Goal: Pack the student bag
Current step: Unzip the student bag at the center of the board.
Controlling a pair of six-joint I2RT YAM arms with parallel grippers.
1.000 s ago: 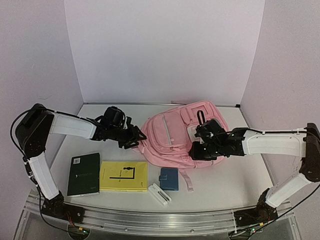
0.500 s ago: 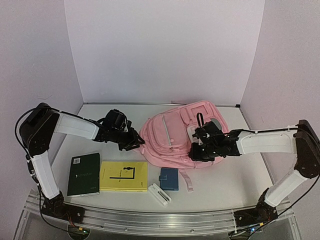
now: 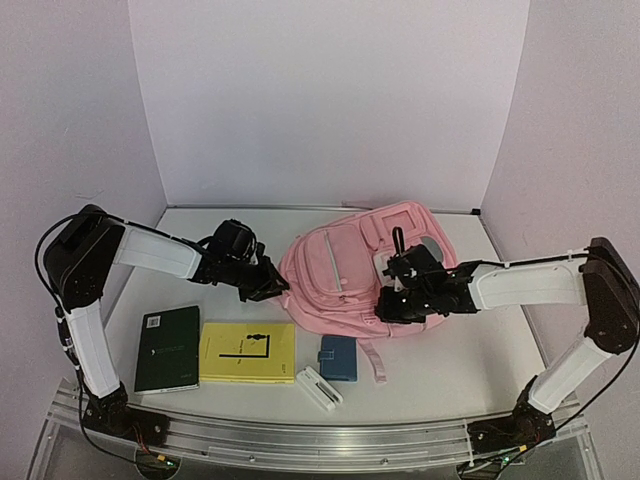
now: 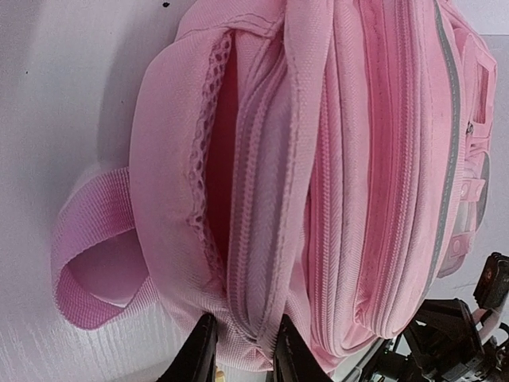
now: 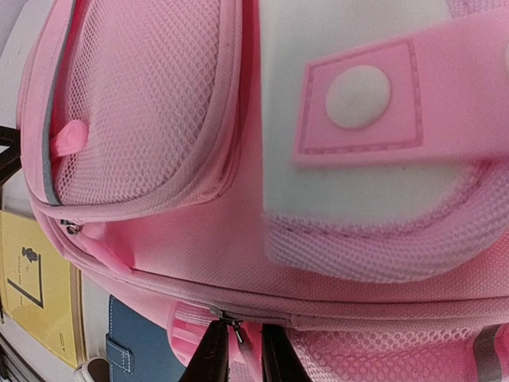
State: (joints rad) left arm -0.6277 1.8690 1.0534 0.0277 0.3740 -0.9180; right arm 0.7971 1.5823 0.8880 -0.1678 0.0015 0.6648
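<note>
The pink student bag lies flat in the middle of the table, front pockets up. My left gripper is at its left edge. In the left wrist view, the left gripper pinches the bag's corner fabric by the end of a zip. My right gripper rests on the bag's near right side. In the right wrist view, the right gripper has its two dark fingers close together on a pink zip pull below the metal slider.
In front of the bag lie a dark green notebook, a yellow book, a blue case and a small white item. A loose pink strap trails toward the blue case. Walls stand close on three sides.
Both pairs of jaws have narrowed. The left gripper has dipped slightly at the bag's left edge. The right gripper has edged slightly left along the near side.
</note>
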